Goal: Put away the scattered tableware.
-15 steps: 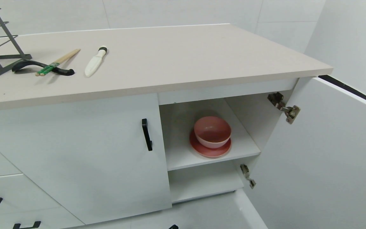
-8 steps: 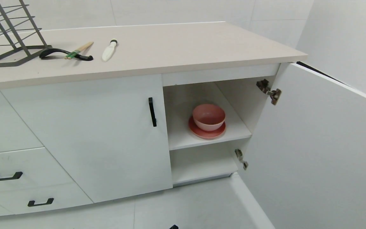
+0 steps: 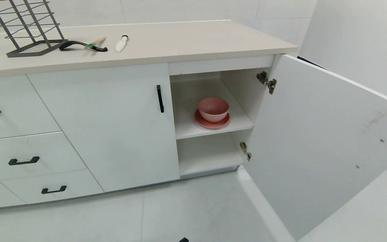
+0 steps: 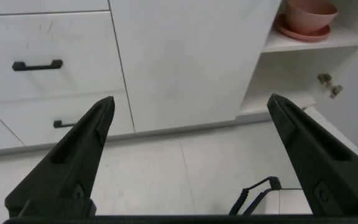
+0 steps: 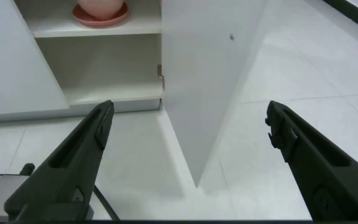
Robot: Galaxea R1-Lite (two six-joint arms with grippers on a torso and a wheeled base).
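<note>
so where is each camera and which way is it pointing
Head: high on the robot, looking down at the counter and open cabinet with the pink bowl.
Left wrist: low, facing the drawers; left tool open in front.
Right wrist: low, facing the open door; right tool open.
Shared: all three see the pink bowl.

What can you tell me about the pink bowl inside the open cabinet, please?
The pink bowl is round and deep, with a smooth matte surface, possibly plastic or ceramic. It stands upright and looks empty. It sits centred on a darker salmon-red plate, whose rim shows around its base. Both rest on the upper shelf of the cabinet, whose right door stands wide open. Nothing else touches the bowl.
</note>
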